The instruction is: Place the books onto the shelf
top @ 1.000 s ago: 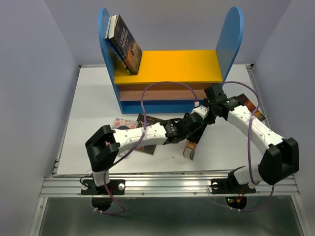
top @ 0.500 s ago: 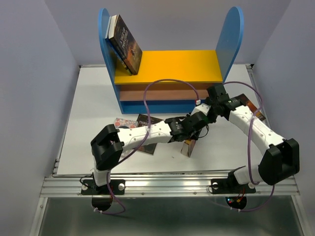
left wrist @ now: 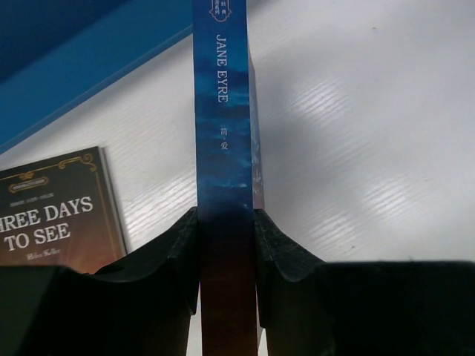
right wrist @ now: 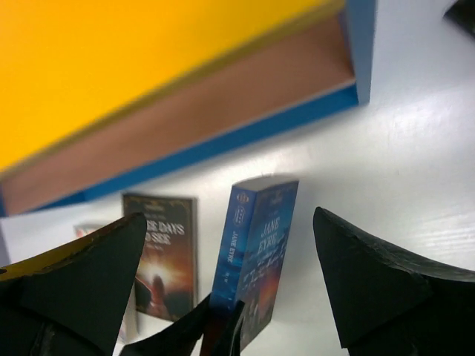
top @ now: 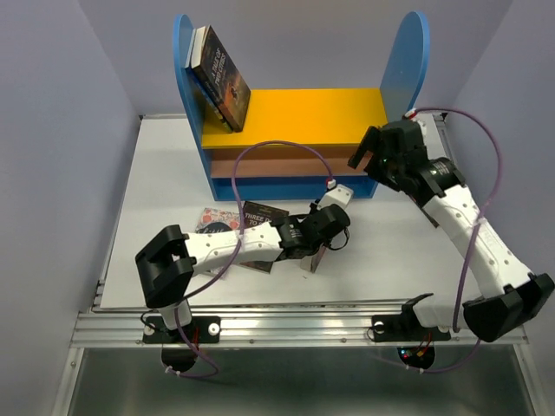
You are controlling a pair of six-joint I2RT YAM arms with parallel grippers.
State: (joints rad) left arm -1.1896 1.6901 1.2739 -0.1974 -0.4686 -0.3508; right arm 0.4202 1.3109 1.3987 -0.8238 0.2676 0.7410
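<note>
Item: blue book [left wrist: 223,111] (spine reads Jane Eyre), tilted in the air above the table [top: 165,173] before the shelf [top: 405,61], pinched narrowly by the left claw [left wrist: 226,222]. Right claw [top: 368,156]: wide open, empty, beside the shelf. Step, likely: lifting it over. Next: raise it and stand it beside the 2 shelved books [top: 217,78].

The blue book [left wrist: 223,111] reads "JANE EYRE" down its spine, with small Chinese characters below; the dark book [left wrist: 56,215] beside it shows "REE DAYS TO SEE" on its cover; the smaller line beneath is perhaps "Helen Keller".
</note>
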